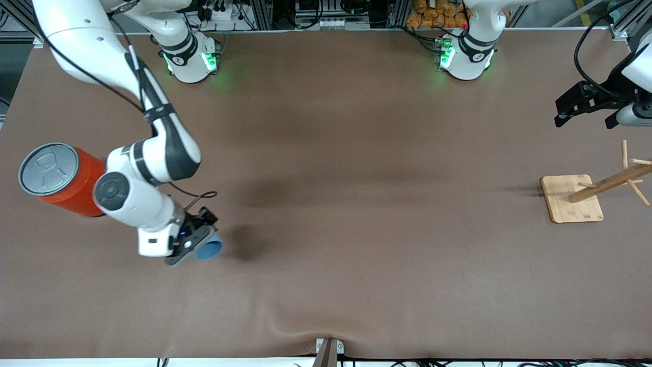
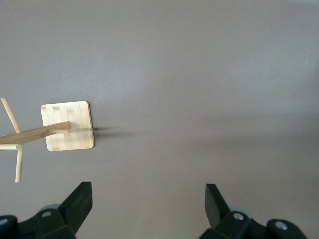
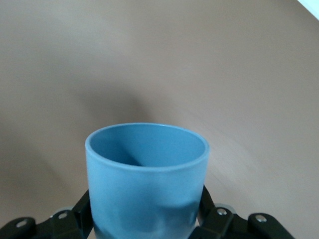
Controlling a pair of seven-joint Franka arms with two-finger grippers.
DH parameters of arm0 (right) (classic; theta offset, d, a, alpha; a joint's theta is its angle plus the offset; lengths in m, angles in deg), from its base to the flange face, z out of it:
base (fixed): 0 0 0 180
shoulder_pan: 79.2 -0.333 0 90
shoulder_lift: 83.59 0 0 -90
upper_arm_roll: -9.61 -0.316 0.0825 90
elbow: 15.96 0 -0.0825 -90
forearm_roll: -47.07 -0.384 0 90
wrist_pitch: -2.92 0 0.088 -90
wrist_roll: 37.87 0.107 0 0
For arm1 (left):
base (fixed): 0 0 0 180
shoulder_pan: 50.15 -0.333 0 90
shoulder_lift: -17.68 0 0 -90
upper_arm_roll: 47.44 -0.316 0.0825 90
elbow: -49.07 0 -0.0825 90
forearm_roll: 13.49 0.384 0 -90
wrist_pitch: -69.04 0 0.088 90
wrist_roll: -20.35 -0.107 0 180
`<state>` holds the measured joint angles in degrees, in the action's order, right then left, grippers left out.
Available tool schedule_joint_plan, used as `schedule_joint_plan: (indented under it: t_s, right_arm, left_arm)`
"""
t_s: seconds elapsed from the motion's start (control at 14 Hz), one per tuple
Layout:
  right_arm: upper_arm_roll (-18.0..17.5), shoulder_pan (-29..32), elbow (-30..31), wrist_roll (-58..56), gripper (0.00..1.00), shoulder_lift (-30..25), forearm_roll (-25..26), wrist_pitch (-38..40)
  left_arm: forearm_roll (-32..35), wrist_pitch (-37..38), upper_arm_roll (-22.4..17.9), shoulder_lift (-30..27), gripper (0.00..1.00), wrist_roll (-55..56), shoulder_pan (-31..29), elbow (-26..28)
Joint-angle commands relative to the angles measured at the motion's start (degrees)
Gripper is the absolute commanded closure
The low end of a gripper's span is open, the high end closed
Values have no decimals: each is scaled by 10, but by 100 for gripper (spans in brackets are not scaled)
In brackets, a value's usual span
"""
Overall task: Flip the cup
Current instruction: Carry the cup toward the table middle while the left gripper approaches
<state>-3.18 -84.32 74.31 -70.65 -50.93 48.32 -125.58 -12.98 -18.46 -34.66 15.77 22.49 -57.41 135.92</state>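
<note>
My right gripper (image 1: 196,242) is shut on the light-blue cup (image 1: 210,248) and holds it on its side well above the table, its open mouth toward the left arm's end. In the right wrist view the cup (image 3: 146,179) fills the space between my black fingers (image 3: 83,210), and its hollow inside shows. My left gripper (image 1: 586,109) is open and empty, up in the air at the left arm's end of the table, over the bare cloth beside the wooden rack. In the left wrist view its fingertips (image 2: 82,201) stand wide apart with nothing between them (image 2: 147,199).
A large orange can (image 1: 61,178) with a grey lid stands by the right arm's elbow. A wooden rack on a square base (image 1: 571,199) stands at the left arm's end, also in the left wrist view (image 2: 68,125). A brown cloth (image 1: 356,229) covers the table.
</note>
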Motion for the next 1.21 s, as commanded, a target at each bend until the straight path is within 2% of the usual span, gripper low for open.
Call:
schedule_joint_plan:
  t_s: [0.0,0.29,0.5,0.64,0.79,0.93,1.14]
  right_arm:
    - [-4,-28,-1,-78,42,-3,1,-27]
    - [-3,-129,7,-112,42,12,39,-124]
    - [11,-238,27,-103,43,34,68,-196]
    - [71,-309,23,-88,43,50,141,-201]
    - [93,-348,24,-41,44,72,176,-230]
    - [125,-388,22,30,44,100,237,-246]
    - [132,-386,21,86,42,124,309,-281]
  left_arm:
    - [-5,-2,4,13,0,-4,0,-4]
    - [-58,-4,4,56,0,-5,-6,10]
    - [-79,-7,4,110,0,-2,-6,8]
    - [-102,-10,3,162,0,-4,-6,10]
    - [-111,-27,4,189,0,-4,-4,25]
    - [-185,-53,4,219,0,-15,-6,52]
    - [-265,-124,4,273,0,-82,-7,86]
